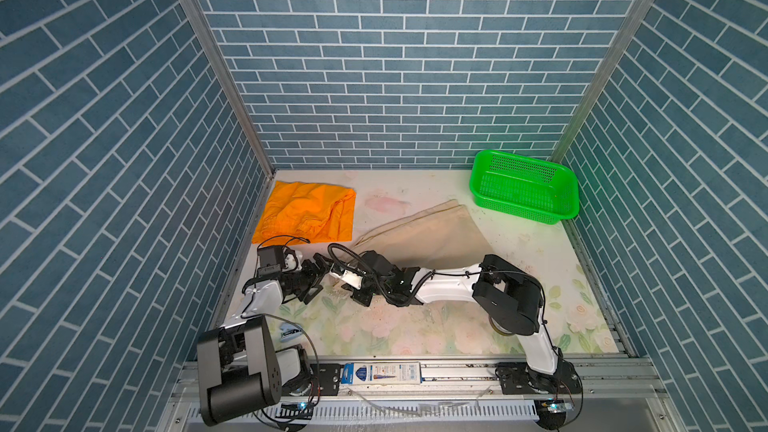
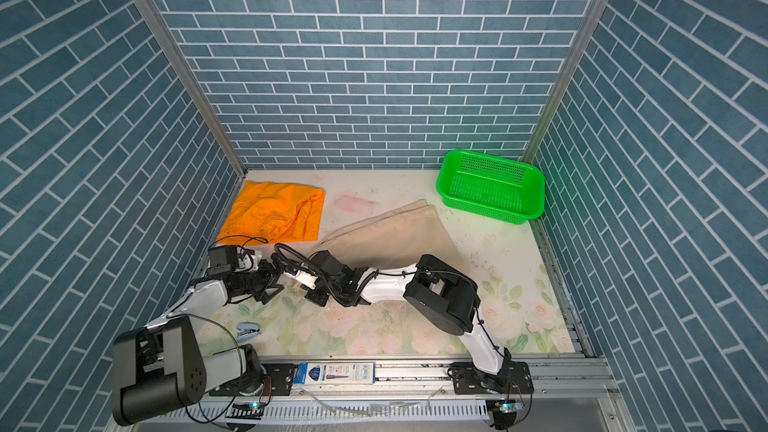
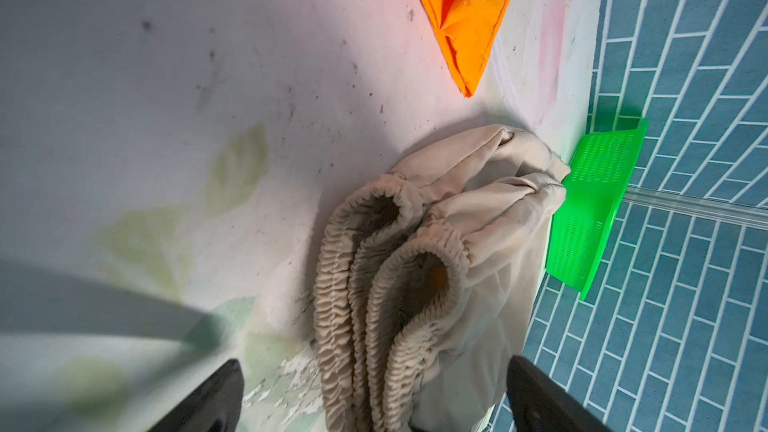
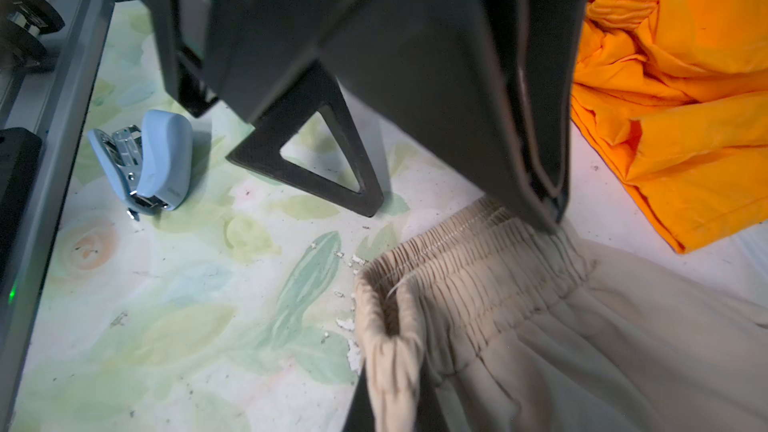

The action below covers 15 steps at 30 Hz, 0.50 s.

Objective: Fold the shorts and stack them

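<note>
Tabletop arms are hiding beige shorts' waistband. Right claw is clamping it, left claw gaping around it.

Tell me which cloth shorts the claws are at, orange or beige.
The pale beige cloth shorts: the right claw is shut on their gathered waistband, and the open left claw straddles it. The bright orange cloth shorts lie apart, untouched.

The orange shorts are bright and plain; the beige shorts are pale tan, also plain. The basket is vivid green. The desk bears a faded print of pink blooms and green leaves. The walls show blue brick with white lines. The stapler is pale blue.
</note>
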### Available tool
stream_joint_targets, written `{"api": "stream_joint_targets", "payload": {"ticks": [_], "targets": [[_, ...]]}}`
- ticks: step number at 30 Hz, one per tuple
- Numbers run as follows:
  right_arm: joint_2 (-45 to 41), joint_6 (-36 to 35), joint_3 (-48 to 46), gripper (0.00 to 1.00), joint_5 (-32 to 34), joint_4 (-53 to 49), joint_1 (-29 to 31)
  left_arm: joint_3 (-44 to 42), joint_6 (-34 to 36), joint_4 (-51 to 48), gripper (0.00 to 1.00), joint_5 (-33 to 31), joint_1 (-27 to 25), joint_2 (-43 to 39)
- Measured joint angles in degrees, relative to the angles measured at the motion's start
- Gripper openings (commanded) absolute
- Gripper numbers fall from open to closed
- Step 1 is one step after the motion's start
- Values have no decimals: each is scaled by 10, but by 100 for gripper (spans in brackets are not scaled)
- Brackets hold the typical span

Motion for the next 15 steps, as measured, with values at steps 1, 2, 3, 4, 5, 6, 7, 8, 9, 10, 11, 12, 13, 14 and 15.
{"api": "stream_joint_targets", "payload": {"ticks": [1,2,3,4,5,6,7,8,9,10,11,12,13,14,15], "targets": [[-1,0,0,0,0,0,0,-1,-4,11,100,0,-7,2],[-2,0,0,0,0,0,0,-2,-7,19,100,0,-13,3],[-4,0,0,0,0,0,0,-2,-10,29,100,0,-22,3],[-5,0,0,0,0,1,0,-3,-14,38,100,0,-32,3],[-7,0,0,0,0,2,0,-3,-16,46,100,0,-41,4],[-8,0,0,0,0,2,0,-4,-18,52,99,-2,-52,4],[-9,0,0,0,0,2,0,-4,-19,56,96,-5,-61,3],[-10,0,0,0,0,3,0,-4,-19,58,91,-8,-68,3],[-11,0,0,0,0,3,0,-4,-17,58,82,-14,-76,1],[-12,0,0,0,0,4,0,-5,-17,56,70,-19,-81,-3],[-12,0,0,0,0,6,0,-5,-16,53,60,-23,-84,-9],[-12,0,0,0,0,8,0,-5,-14,49,51,-28,-87,-15],[-13,1,0,0,0,10,0,-5,-12,46,43,-32,-89,-21],[-13,2,-1,0,0,12,0,-5,-10,43,34,-36,-90,-24],[-14,5,-3,0,0,15,0,-4,-8,41,22,-40,-92,-26]]}}
